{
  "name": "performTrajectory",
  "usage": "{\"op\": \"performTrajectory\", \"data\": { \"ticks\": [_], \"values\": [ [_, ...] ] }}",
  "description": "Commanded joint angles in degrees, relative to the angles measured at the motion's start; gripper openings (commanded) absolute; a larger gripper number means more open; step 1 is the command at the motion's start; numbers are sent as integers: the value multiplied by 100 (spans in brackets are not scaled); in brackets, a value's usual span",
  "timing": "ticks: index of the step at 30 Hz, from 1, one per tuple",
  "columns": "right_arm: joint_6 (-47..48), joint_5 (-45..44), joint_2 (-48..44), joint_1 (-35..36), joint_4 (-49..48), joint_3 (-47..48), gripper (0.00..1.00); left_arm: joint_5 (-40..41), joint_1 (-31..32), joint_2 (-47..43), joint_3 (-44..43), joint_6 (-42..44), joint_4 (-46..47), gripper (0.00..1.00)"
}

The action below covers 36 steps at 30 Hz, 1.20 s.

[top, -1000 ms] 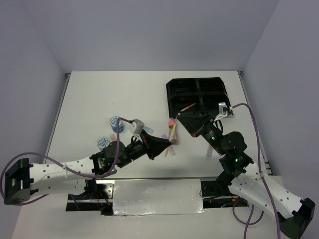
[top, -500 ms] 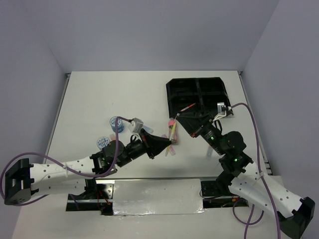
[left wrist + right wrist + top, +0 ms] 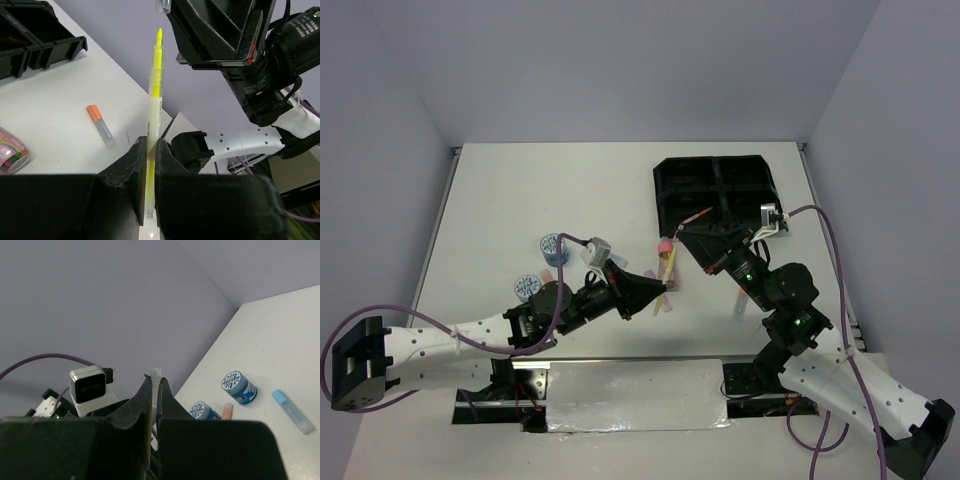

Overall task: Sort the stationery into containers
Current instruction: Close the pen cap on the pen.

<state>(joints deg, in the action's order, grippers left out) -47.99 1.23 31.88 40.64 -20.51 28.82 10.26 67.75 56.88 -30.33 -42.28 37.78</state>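
Left gripper (image 3: 151, 146) was closed narrow on the yellow pen (image 3: 154, 95), clamped low on the barrel. The pen stood upright through the middle of the left wrist view, bare tip uppermost.

Right gripper (image 3: 154, 382) was pinched tight on a small clear cap (image 3: 156, 373). In the left wrist view the cap sat at the top edge, just above the tip and slightly right of it, not touching.

In the top view the two grippers met at centre frame, just below and left of the black tray (image 3: 658, 185) at upper right. One orange pen (image 3: 698, 215) lay in the tray, seemingly in its lower left compartment. The small blue tubs sat at centre left on the table (image 3: 520, 190), and an orange marker (image 3: 101, 132) also lay loose.

Judgement: the step in hand looked like capping the yellow pen before binning it, though uncapping could not be ruled out. The next move would call for lining the cap's mouth over the tip and pressing along the pen's axis while the left grip held firm.
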Motion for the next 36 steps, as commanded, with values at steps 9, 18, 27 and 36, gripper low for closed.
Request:
{"op": "performTrajectory", "data": {
  "ticks": [9,18,27,36],
  "values": [
    [141,-18,-76,58,-49,151,0,-24,-42,-125,-43,27,353,0],
    [26,140,-33,58,-164,19,0,2,-51,-177,-105,62,248,0],
    [9,193,-6,58,-199,-69,0,-51,-68,-178,-149,80,265,0],
    [0,237,108,66,-269,-61,0,-77,-77,-178,-175,97,248,0]
  ]
}}
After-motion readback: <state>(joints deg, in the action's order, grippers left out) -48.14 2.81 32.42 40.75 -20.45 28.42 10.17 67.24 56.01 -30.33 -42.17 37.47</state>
